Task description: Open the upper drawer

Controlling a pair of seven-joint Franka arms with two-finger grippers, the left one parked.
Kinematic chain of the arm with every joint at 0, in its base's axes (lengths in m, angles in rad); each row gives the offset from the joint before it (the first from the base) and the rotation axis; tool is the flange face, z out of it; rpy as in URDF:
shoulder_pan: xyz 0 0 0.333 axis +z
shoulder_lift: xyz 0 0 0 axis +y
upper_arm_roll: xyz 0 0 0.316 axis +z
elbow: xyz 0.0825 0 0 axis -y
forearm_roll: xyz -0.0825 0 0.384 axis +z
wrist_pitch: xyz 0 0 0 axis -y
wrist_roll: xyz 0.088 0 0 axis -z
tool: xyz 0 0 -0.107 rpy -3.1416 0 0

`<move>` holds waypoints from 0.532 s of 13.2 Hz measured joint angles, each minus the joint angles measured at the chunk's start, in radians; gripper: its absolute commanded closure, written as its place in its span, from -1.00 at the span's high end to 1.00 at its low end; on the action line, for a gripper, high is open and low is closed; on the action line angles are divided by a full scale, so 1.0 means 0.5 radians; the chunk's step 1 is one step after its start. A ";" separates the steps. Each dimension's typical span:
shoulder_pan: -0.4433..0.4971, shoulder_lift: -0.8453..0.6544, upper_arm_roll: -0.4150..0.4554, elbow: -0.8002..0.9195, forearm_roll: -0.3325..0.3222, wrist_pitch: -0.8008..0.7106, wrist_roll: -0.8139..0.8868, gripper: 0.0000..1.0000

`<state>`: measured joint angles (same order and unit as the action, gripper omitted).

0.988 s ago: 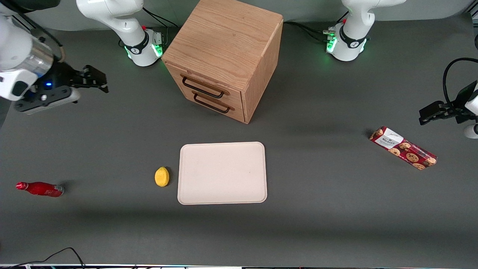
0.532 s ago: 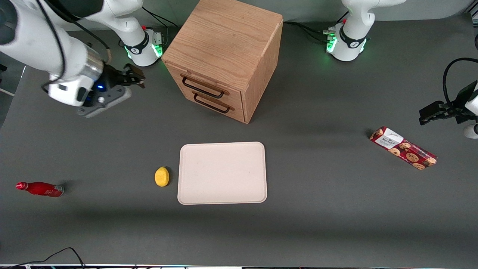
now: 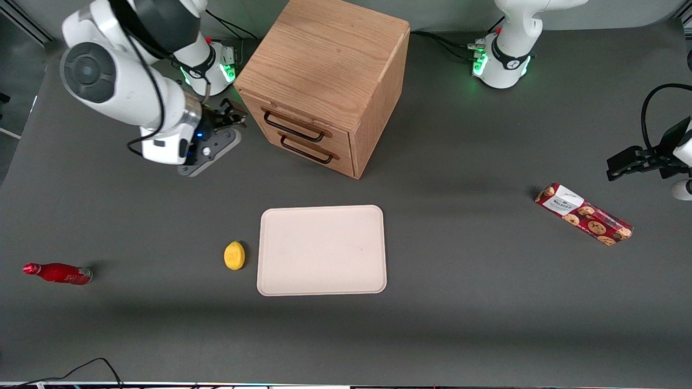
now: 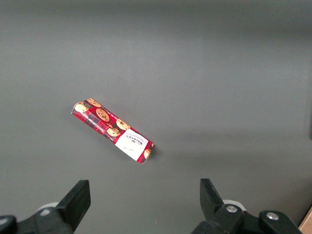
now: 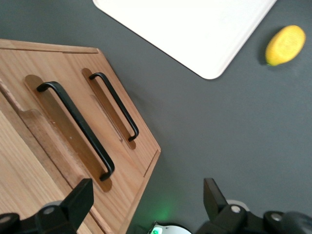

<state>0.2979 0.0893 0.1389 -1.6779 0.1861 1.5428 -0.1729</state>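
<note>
on the dark grey table (image 3: 459,270) the cabinet's (image 3: 330,54) upper drawer (image 3: 294,125) sits shut; the gripper (image 3: 233,114) hovers just beside its handle (image 5: 78,127), fingers (image 5: 78,202) spread wide, holding nothing.

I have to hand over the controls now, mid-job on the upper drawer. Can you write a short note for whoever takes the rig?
Gripper: open, holding nothing, in the air beside the cabinet, close to the drawer fronts but not touching.
Upper drawer: shut, flush with the cabinet face; its dark bar handle is free. The lower drawer is shut too.
Done: the approach only.
Left: line the fingers up around the upper handle, close on it, pull the drawer out.
Nearer the front camera lie a tray and a lemon, probably outside the pull path.
</note>
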 measured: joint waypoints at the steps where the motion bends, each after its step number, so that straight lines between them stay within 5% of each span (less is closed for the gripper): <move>1: 0.024 0.011 0.004 -0.007 0.022 0.022 0.000 1.00; 7: 0.095 0.131 0.094 -0.092 0.060 0.128 0.000 1.00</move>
<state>0.3453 0.1549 0.1858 -1.7238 0.2160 1.6069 -0.1729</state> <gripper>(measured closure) 0.000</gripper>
